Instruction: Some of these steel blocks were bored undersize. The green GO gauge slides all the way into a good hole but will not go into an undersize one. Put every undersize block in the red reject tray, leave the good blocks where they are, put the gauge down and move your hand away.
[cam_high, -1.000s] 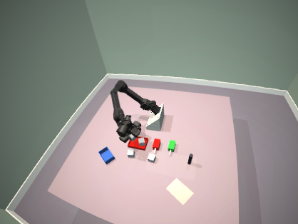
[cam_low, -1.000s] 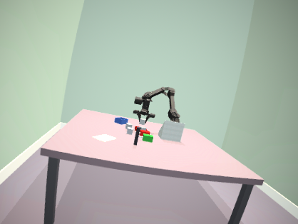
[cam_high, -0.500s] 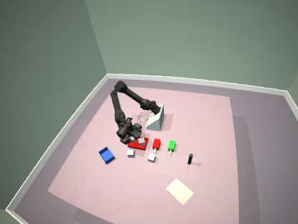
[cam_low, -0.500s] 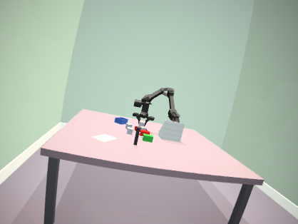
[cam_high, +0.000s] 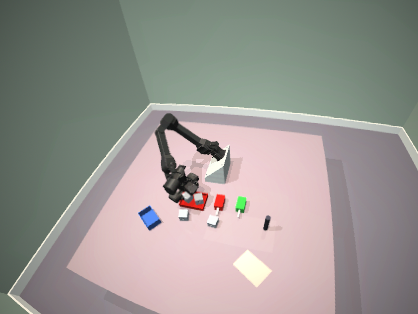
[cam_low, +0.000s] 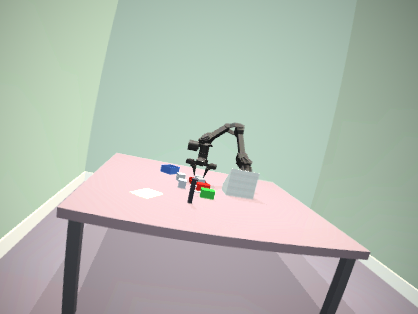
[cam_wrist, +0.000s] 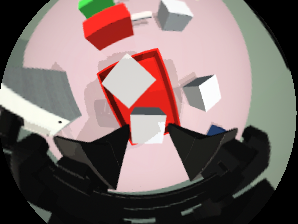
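over the red reject tray (cam_high: 192, 206) (cam_low: 191, 180) (cam_wrist: 175, 100), hovers with the gripper (cam_high: 184, 198) (cam_low: 199, 176) (cam_wrist: 149, 125) pointed down and jaws spread, pinching nothing. between the fingertips in the wrist view, shows a pale grey steel block (cam_high: 187, 197) (cam_wrist: 148, 127) at one end of the tray, with a face catching bright light. toward the tray's other end, shows a second block (cam_high: 199, 198) (cam_wrist: 129, 80), plain and square-topped, turned at an angle to the rim.

just outside the tray, includes a near block (cam_high: 184, 215) (cam_low: 181, 176) (cam_wrist: 202, 93), and farther along, an outer block (cam_high: 213, 221) (cam_low: 182, 183) (cam_wrist: 175, 15), both pale grey cubes. beside the tray, continues with a red gauge (cam_high: 219, 202) (cam_low: 202, 186) (cam_wrist: 109, 26), then, farther from the tray, the green go gauge (cam_high: 241, 204) (cam_low: 207, 193) (cam_wrist: 97, 7), lying flat, bright and blocky, with a slim pale pin. on the tray's opposite side, ends with a blue tray (cam_high: 150, 218) (cam_low: 170, 169) (cam_wrist: 216, 131).
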